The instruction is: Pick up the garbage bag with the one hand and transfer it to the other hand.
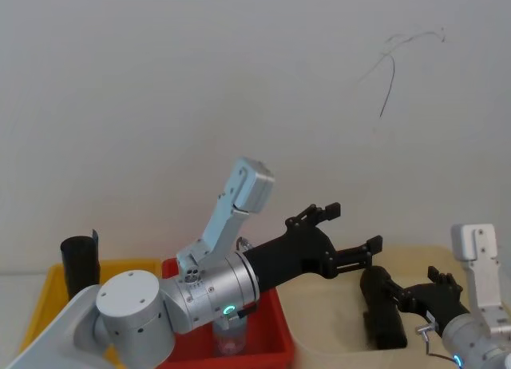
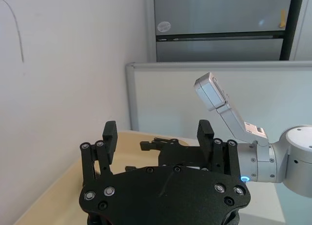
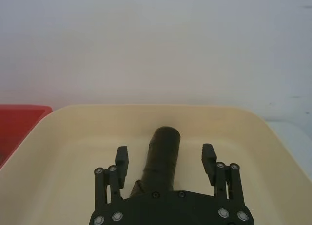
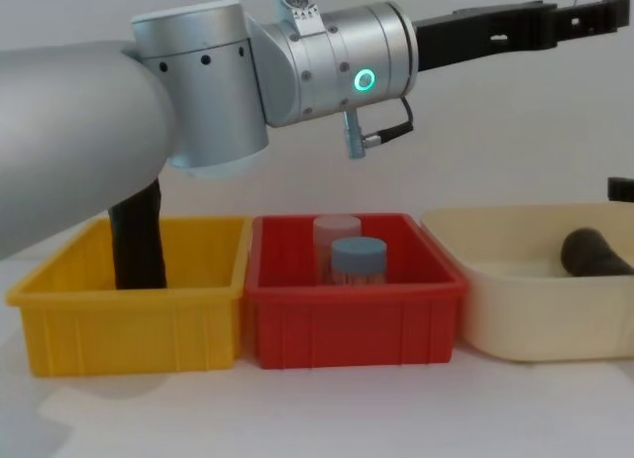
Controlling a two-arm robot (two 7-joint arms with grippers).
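At the left, a second black roll (image 4: 139,245) stands upright in the yellow bin (image 4: 129,319). The left gripper (image 1: 351,227) hangs high above the bins, its jaws wide open and holding nothing. At the right, the garbage bag (image 3: 162,137) lies in the cream bin (image 3: 73,137), between the open jaws of the right gripper (image 3: 165,154), which do not touch it.

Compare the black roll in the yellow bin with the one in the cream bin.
The first roll stands upright, rising above the yellow bin; the second roll lies flat in the cream bin. The open right gripper brackets the second roll; the left gripper is far from the first. Both are black cylinders.
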